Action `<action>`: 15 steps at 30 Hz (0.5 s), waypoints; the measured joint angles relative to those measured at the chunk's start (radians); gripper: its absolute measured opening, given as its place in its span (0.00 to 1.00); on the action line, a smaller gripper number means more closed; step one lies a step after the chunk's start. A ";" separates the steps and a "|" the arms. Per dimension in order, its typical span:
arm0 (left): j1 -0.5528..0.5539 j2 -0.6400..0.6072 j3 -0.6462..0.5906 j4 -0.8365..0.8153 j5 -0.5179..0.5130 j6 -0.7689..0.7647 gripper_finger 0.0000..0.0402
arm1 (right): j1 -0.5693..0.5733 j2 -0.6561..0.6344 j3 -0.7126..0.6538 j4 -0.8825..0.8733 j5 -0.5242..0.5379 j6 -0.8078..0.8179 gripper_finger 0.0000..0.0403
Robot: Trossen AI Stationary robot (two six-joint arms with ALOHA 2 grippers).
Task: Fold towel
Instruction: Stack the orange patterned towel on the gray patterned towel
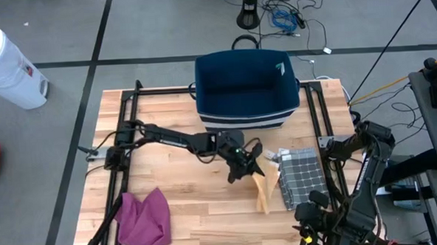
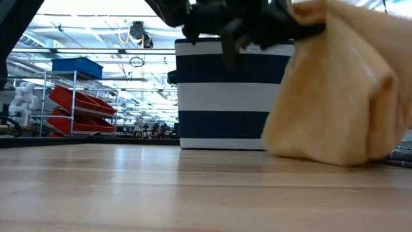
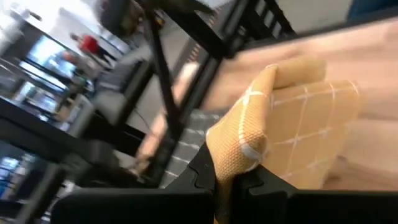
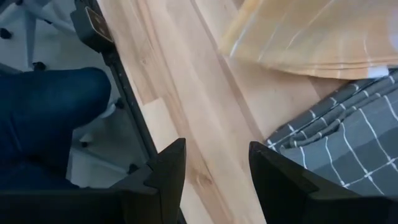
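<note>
Left gripper (image 1: 251,165) pinches yellow towel (image 1: 261,188) — lifted.

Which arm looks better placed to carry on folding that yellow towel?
The left. Its left gripper is already shut on the yellow towel, lifting one end. The right gripper waits open at the table's near right edge, beside the grey checked towel.

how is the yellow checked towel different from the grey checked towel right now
The yellow checked towel is pinched and lifted by the left gripper, hanging with its lower end on the wooden table; the grey checked towel lies flat, untouched. The yellow one is bunched and narrow; the grey one is spread as a neat rectangle. Both have pale grid lines and sit on the table's right side.
</note>
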 joint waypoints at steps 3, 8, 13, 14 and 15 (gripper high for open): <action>-0.011 0.037 -0.001 0.001 -0.022 0.006 0.02 | -0.001 0.024 0.000 -0.001 0.011 0.003 0.40; -0.038 0.062 -0.001 0.019 -0.062 0.073 0.02 | -0.001 0.102 0.000 0.001 0.016 0.029 0.40; -0.077 0.062 -0.001 0.036 -0.069 0.074 0.02 | -0.001 0.189 0.000 0.005 0.017 0.070 0.40; -0.086 0.062 -0.001 0.031 -0.085 0.073 0.02 | -0.001 0.208 -0.001 0.008 0.023 0.078 0.40; -0.096 0.062 -0.001 0.025 -0.111 0.072 0.02 | -0.001 0.226 -0.001 0.013 0.039 0.080 0.40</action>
